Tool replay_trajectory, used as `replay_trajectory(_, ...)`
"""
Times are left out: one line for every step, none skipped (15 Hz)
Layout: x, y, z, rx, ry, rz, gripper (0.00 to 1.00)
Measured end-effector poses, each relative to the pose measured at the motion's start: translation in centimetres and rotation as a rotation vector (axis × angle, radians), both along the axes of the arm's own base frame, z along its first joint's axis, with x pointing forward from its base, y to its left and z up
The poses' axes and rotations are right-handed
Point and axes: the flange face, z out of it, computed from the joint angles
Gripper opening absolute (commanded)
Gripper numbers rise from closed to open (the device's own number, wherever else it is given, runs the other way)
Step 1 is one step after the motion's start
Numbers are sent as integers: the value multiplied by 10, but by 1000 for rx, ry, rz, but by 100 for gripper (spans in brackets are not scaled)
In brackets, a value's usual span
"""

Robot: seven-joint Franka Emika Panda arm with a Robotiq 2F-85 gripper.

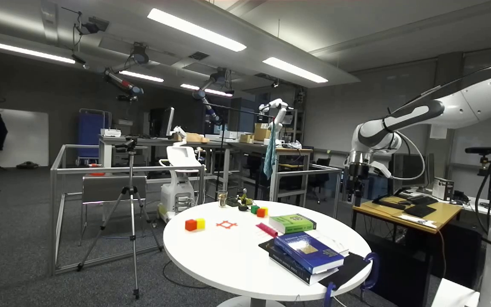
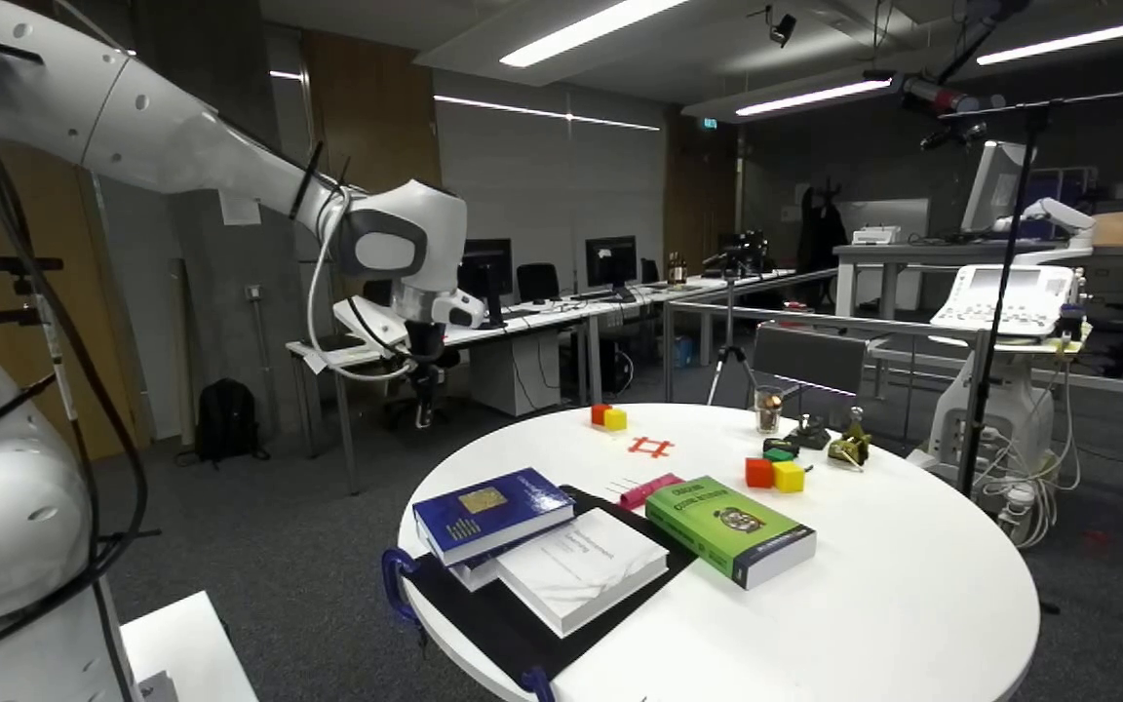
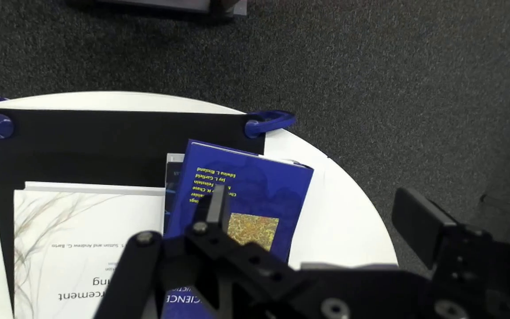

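The black two-fingered gripper (image 3: 311, 195) is hovering empty, fingers wide apart, while the blue hardcover book (image 1: 309, 251) is lying atop a dark-covered book (image 1: 288, 267), its handling seemingly not yet begun.

In both exterior views the white arm (image 2: 191, 136) reaches out in a long downward slope from high beside its thick lower column (image 2: 6, 526). At the end of that slope the wrist (image 2: 440, 239) bends sharply, and the dark gripper (image 3: 314, 208) hangs beneath it, pointing down. The wrist view shows its two fingers (image 3: 419, 217) spread well apart — a broad gap between them — with their black linkages in plain sight.
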Motion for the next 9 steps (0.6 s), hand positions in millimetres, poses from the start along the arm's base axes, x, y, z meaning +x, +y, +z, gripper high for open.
replay_trajectory(5, -9, -6, 4, 1, 16, 100)
replay_trajectory(10, -17, -10, 7, 1, 31, 100)
replay_trajectory(16, -24, -15, 8, 2, 45, 100)
replay_trajectory(23, -30, -18, 7, 0, 56, 100)
replay_trajectory(30, -34, -21, 2, -7, 65, 100)
replay_trajectory(38, -39, -22, -8, -17, 79, 100)
replay_trajectory(46, -43, -21, -34, -22, 105, 100)
replay_trajectory(54, -47, -20, -76, -21, 132, 100)
replay_trajectory(62, -50, -18, -113, -19, 158, 100)
